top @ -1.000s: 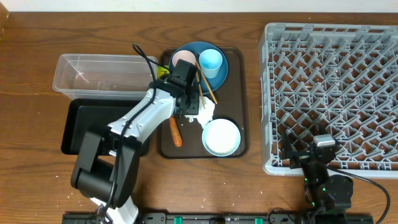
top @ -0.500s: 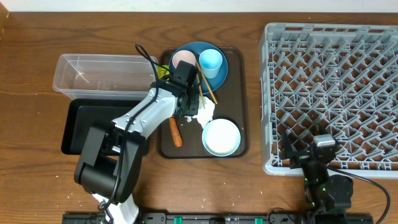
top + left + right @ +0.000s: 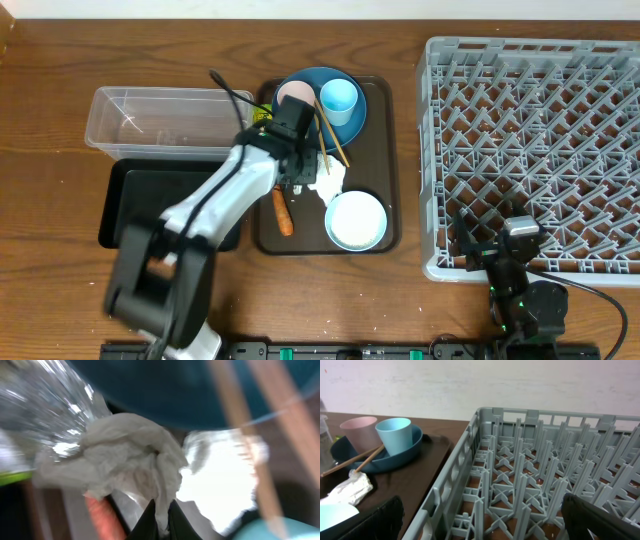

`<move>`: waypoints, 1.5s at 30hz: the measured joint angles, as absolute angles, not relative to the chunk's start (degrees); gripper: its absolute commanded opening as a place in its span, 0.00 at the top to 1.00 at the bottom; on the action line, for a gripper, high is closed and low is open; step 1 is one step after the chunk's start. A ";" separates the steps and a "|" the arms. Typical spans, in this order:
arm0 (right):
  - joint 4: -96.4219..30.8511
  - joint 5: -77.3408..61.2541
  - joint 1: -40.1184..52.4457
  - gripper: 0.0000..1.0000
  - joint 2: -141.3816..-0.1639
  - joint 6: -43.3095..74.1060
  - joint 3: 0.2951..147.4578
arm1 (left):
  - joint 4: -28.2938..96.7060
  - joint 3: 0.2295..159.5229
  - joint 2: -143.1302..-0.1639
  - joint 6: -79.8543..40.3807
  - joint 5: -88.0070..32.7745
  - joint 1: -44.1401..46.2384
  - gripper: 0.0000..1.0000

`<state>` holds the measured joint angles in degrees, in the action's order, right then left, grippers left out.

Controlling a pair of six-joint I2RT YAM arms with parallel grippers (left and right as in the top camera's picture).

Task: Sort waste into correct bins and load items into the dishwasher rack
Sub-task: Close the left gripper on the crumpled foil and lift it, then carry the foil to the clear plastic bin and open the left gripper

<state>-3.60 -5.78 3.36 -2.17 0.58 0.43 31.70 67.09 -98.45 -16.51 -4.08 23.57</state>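
Note:
My left gripper (image 3: 306,170) is over the brown serving tray, shut on the crumpled white paper (image 3: 125,455), which is pinched between its fingertips (image 3: 150,522). The paper (image 3: 328,181) lies just below the blue plate (image 3: 325,118). That plate holds a pinkish cup (image 3: 293,95), a light blue cup (image 3: 339,97) and the chopsticks (image 3: 334,138). An orange carrot (image 3: 283,212) and a white bowl (image 3: 355,220) sit lower on the tray. Blurred clear plastic (image 3: 47,407) shows beside the paper. My right gripper (image 3: 492,243) stands open at the front edge of the grey dishwasher rack (image 3: 540,150).
A clear tub (image 3: 165,122) and a black tray (image 3: 150,205) lie left of the brown serving tray (image 3: 387,160). A yellow-green wrapper (image 3: 262,118) peeks out beside the left arm. The rack wall (image 3: 450,485) rises straight ahead in the right wrist view.
The left jaws have closed onto the white paper. The left arm's lower links are blurred and shifting left. The right arm has not moved.

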 measured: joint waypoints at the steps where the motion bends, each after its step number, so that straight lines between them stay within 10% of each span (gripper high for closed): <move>1: -3.60 -5.78 3.36 0.01 -2.17 0.58 0.43 | 31.44 67.09 -96.05 -16.49 -4.05 23.57 0.94; 12: -3.60 -5.78 3.36 0.01 -2.17 0.58 0.43 | 30.04 67.11 -72.82 -16.47 14.28 23.57 0.94; 24: -3.60 -5.76 3.36 0.01 -2.17 0.58 0.43 | 31.42 67.11 -80.12 -17.65 25.74 18.26 0.94; 40: -3.57 -5.78 3.36 0.01 -2.17 0.58 0.43 | 21.96 67.11 -99.50 -22.55 10.57 -2.04 0.93; 45: -3.57 -5.76 3.36 0.01 -2.17 0.58 0.43 | 21.15 67.11 -102.02 -22.79 3.73 -6.33 0.78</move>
<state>-3.57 -5.76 3.36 -2.17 0.58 0.43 21.15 67.11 -102.02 -22.79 3.73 -6.33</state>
